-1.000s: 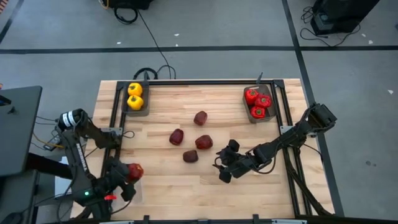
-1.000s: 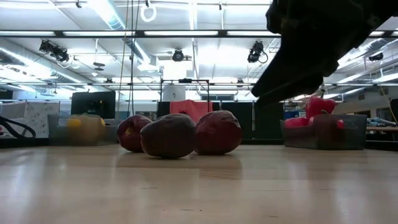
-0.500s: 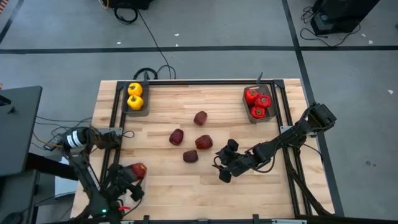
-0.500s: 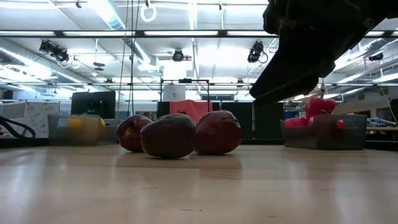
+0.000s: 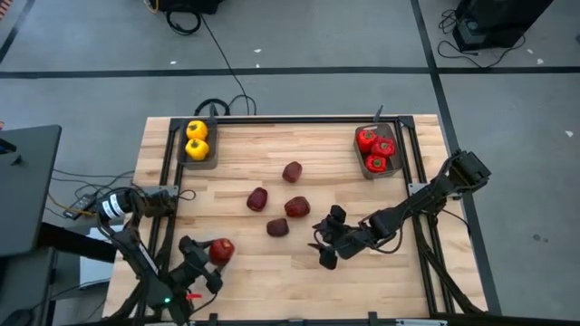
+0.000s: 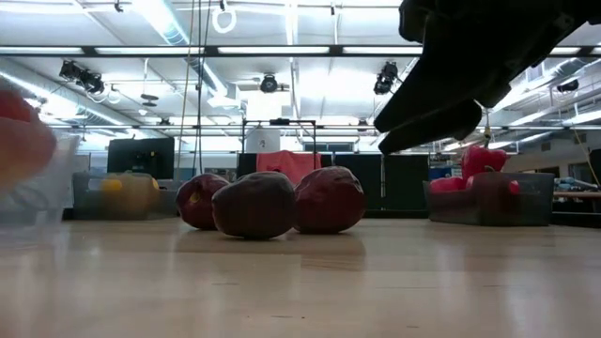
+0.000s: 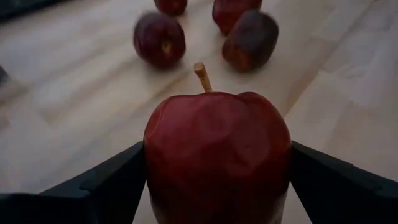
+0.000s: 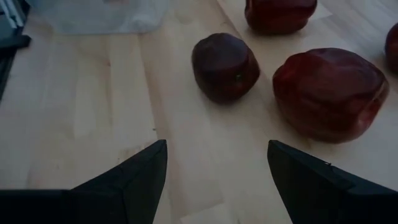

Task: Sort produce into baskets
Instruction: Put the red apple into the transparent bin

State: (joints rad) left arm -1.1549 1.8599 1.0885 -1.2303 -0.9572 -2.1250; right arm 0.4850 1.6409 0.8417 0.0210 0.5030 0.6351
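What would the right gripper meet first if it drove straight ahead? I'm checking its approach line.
Probably the nearest dark maroon roundish fruit, lying almost dead ahead of the open right gripper on the wooden table; the larger glossy red fruit sits just off to one side.

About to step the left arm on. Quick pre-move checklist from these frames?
1. Left gripper holding a dark red fruit: ok, a finger on each side in the left wrist view.
2. Fruit off the table: ok.
3. Clear basket position: partly seen in the right wrist view; its contents cannot tell.
4. Right gripper empty: ok, open, nothing between the fingers, beside the loose fruits.
5. Arms apart: ok, well separated in the high view.
6. Yellow peppers and red peppers each in a grey basket: ok.
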